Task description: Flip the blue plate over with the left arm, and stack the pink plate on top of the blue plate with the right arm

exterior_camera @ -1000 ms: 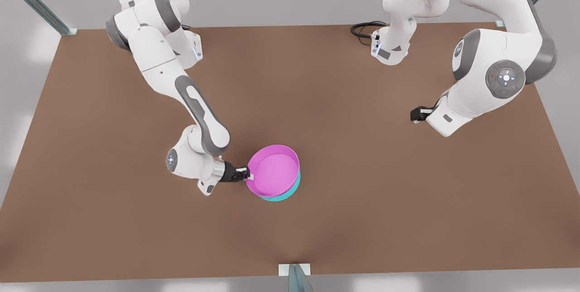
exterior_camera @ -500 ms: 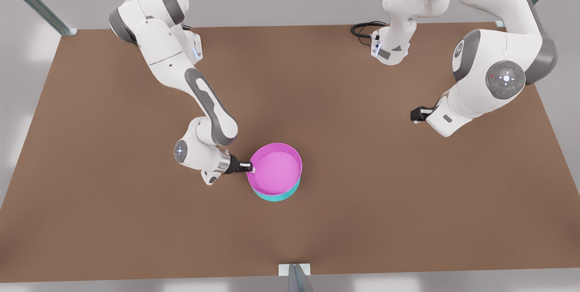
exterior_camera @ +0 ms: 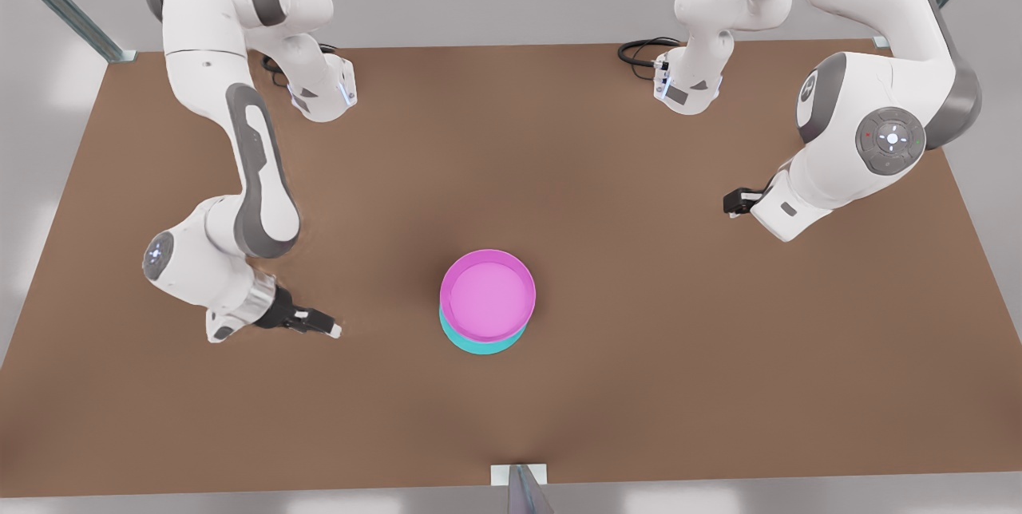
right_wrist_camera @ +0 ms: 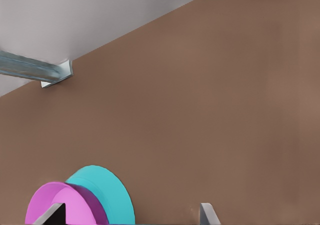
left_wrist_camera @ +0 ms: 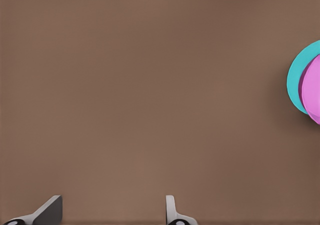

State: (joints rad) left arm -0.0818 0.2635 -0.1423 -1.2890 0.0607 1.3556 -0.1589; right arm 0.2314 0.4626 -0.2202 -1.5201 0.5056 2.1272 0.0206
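The pink plate (exterior_camera: 487,294) rests on the blue plate (exterior_camera: 479,345) near the middle of the table (exterior_camera: 687,322). Both look like light, stiff, smooth plastic, so the low rim is the best place to pinch them. The left gripper (exterior_camera: 331,330) hovers well apart from the stack at the front view's left and the right gripper (exterior_camera: 730,202) waits far off, jaws apart on both. The pink plate hides most of the blue one, which is probably underside up.

front: high, looking down | wrists: low, share pink plate (exterior_camera: 487,294)
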